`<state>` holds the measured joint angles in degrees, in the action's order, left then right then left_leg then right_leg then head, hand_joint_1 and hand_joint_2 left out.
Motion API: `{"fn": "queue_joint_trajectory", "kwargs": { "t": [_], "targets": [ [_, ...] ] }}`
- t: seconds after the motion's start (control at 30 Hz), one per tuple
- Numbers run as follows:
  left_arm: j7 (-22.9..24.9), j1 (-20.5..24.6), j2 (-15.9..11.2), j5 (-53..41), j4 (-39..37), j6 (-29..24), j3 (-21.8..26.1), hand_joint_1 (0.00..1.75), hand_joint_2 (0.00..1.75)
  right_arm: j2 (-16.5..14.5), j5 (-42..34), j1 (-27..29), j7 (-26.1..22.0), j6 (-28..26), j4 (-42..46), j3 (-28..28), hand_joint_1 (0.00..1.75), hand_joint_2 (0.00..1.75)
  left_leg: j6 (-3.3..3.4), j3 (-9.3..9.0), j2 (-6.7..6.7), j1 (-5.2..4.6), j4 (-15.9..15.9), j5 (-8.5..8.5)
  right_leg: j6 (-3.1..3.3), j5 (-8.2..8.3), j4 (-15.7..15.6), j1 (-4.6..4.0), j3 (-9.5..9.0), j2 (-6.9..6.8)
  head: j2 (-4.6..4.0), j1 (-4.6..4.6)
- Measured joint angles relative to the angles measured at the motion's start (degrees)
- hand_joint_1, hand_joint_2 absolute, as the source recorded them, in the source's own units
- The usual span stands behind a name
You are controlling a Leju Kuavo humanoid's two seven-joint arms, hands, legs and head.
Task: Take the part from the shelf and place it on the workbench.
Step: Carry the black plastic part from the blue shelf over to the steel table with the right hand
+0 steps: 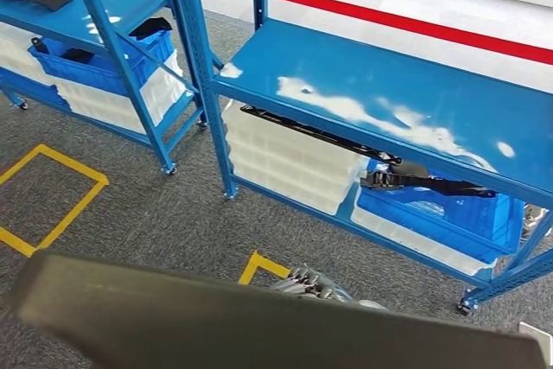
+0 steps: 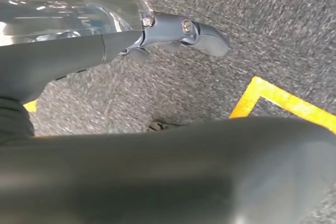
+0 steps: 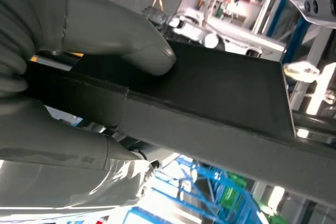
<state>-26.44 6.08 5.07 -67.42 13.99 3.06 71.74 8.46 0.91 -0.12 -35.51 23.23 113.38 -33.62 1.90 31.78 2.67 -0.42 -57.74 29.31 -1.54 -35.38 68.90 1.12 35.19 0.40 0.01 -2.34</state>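
Across the lower head view: we carry the part [image 1: 261, 321], a long flat dark panel, level over the grey carpet and clear of the rack.
Shelf: the blue rack [image 1: 391, 97] stands just ahead; its top deck is bare, and white and blue bins sit on the level below with other dark pieces [image 1: 423, 181] lying on them.
Part: it is off the shelf and in our right hand, so the pick is done and the carry is the step in hand, as we judge it.
Right hand [image 3: 59, 77]: clamped on the panel's end, thumb flat on its upper face.
Left hand [image 2: 174, 32]: off the panel, open over the carpet; it grips nothing.
Floor marks: yellow tape [image 1: 52, 196] outlines squares on the carpet.
Next move: we see no workbench, so we judge a turn away from the rack is needed, keeping the long panel level and clear of the uprights.
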Motion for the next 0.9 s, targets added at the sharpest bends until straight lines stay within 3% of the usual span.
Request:
{"fn": "queue_joint_trajectory", "kwargs": {
  "t": [0.07,0.13,0.2,0.23,0.3,0.33,0.4,0.43,0.47,0.5,0.57,0.63,0.7,0.73,0.8,0.83,0.9],
  "targets": [
    [0.01,0.14,-0.02,-0.02,0.0,0.0,-0.03,0.0,1.75,-0.05,0.01,0.03,-0.04,0.0,0.04,0.0,1.75,1.75,-0.25,0.37,1.42,0.03,-0.48,0.11,0.35,3.04,-6.93,0.17,-2.97,2.87,-0.01,-0.01],
    [0.0,0.21,-0.07,-0.02,0.0,0.0,-0.06,0.0,1.75,-0.1,0.04,0.09,-0.09,0.01,0.11,0.0,1.75,1.75,-0.85,1.13,2.7,0.25,-0.88,0.05,0.64,3.55,-9.74,0.16,-3.95,4.81,-0.01,-0.02],
    [0.03,-0.02,-0.2,-0.03,0.0,0.0,-0.07,0.0,1.75,-0.25,0.09,0.06,-0.11,0.02,0.15,0.0,1.75,1.75,-1.51,1.62,3.92,0.49,-0.97,-0.12,0.99,3.64,-10.02,0.13,-3.96,3.76,-0.01,-0.02],
    [0.08,-0.18,-0.23,-0.04,-0.01,0.0,-0.08,0.0,1.75,-0.37,0.1,0.01,-0.11,0.02,0.15,0.0,1.75,1.75,-1.79,1.86,3.66,0.47,-1.32,0.16,1.26,3.7,-10.16,0.26,-4.06,2.99,-0.01,-0.07],
    [0.34,-0.26,-0.26,-0.02,-0.02,-0.02,-0.09,0.0,1.75,-0.61,0.13,0.01,-0.11,0.05,0.17,0.0,1.75,1.75,-2.43,3.58,1.36,0.43,-4.75,2.36,1.75,3.75,-10.41,0.55,-4.22,1.18,0.0,-0.21],
    [0.51,-0.23,-0.21,-0.01,-0.02,-0.04,-0.09,0.0,1.75,-0.67,0.13,0.05,-0.1,0.1,0.19,0.0,1.75,1.75,-2.84,5.24,-0.22,0.5,-8.16,4.14,1.89,3.68,-10.42,0.52,-4.23,0.27,0.0,-0.29],
    [1.0,-0.3,-0.22,0.03,-0.02,-0.08,-0.09,0.0,1.75,-0.69,0.14,0.11,-0.1,0.22,0.18,0.0,1.75,1.75,-3.5,8.65,-1.66,0.91,-15.14,6.81,1.96,3.54,-10.4,0.48,-4.23,-1.58,-0.01,-0.3],
    [1.36,-0.43,-0.22,0.03,-0.02,-0.09,-0.09,0.0,1.75,-0.7,0.13,0.11,-0.1,0.26,0.17,0.0,1.75,1.75,-3.71,9.33,-1.93,1.11,-16.56,6.85,1.91,3.44,-10.39,0.49,-4.26,-2.41,-0.01,-0.3],
    [1.94,-0.58,-0.22,0.03,-0.02,-0.14,-0.09,0.0,1.75,-0.73,0.1,0.07,-0.1,0.33,0.15,0.0,1.75,1.75,-3.82,8.82,-2.19,1.28,-15.58,5.76,1.82,3.33,-10.39,0.49,-4.37,-3.19,-0.01,-0.3],
    [2.88,-0.68,-0.22,0.03,-0.02,-0.23,-0.09,0.0,1.75,-0.78,-0.03,-0.04,-0.08,0.51,0.12,0.0,1.75,1.75,-3.83,7.23,-2.69,1.38,-12.52,3.92,1.68,3.18,-10.39,0.51,-4.56,-3.91,-0.01,-0.3],
    [6.32,-0.66,-0.22,0.09,-0.02,-0.44,-0.03,0.0,1.75,-0.98,-0.76,-0.69,0.06,1.31,-0.06,-0.01,1.75,1.75,-3.54,3.33,-5.28,1.13,-4.82,0.64,1.26,2.82,-10.35,0.37,-4.95,-5.13,-0.01,-0.3],
    [10.49,-0.51,-0.22,0.34,-0.02,-0.52,0.17,0.0,1.75,-1.26,-1.84,-1.83,0.44,2.44,-0.49,-0.08,1.75,1.75,-2.88,1.84,-7.13,0.58,-1.43,-0.15,0.72,2.58,-10.39,0.1,-5.19,-6.13,-0.01,-0.26],
    [13.19,-0.57,-0.22,0.66,-0.02,-0.52,0.45,0.0,1.75,-1.6,-2.69,-2.96,0.84,3.29,-1.07,-0.21,1.75,1.75,-2.1,2.06,-6.34,0.3,-1.28,-0.1,0.12,2.48,-10.69,0.07,-5.5,-7.13,-0.01,-0.23],
    [14.09,-0.66,-0.15,0.83,-0.02,-0.5,0.58,0.0,1.75,-1.76,-3.04,-3.49,1.01,3.62,-1.39,-0.27,1.75,1.75,-1.67,2.02,-5.76,0.35,-1.08,-0.24,-0.16,2.14,-10.61,0.17,-5.66,-6.72,-0.01,-0.23],
    [15.5,-0.6,0.03,1.15,-0.02,-0.36,0.74,0.0,1.75,-1.94,-3.74,-4.28,1.22,4.17,-2.03,-0.37,1.75,1.75,-0.78,1.86,-4.57,0.58,-0.64,-0.57,-0.37,-0.07,-7.8,0.33,-4.65,-4.06,-0.01,-0.2],
    [16.01,-0.48,0.16,1.28,-0.02,-0.25,0.8,0.0,1.75,-1.94,-4.01,-4.5,1.31,4.37,-2.42,-0.4,1.75,1.75,-0.5,1.84,-3.95,0.62,-0.57,-0.62,-0.27,-1.85,-4.64,0.33,-3.19,-2.39,-0.01,-0.18],
    [16.65,-0.31,0.39,1.39,-0.02,-0.07,0.92,0.0,1.75,-1.91,-4.36,-4.66,1.45,4.64,-3.26,-0.5,1.75,1.75,-0.23,1.82,-2.48,0.46,-0.59,-0.6,-0.07,-4.8,2.91,0.16,0.71,-0.95,-0.01,-0.15]
  ]
}}
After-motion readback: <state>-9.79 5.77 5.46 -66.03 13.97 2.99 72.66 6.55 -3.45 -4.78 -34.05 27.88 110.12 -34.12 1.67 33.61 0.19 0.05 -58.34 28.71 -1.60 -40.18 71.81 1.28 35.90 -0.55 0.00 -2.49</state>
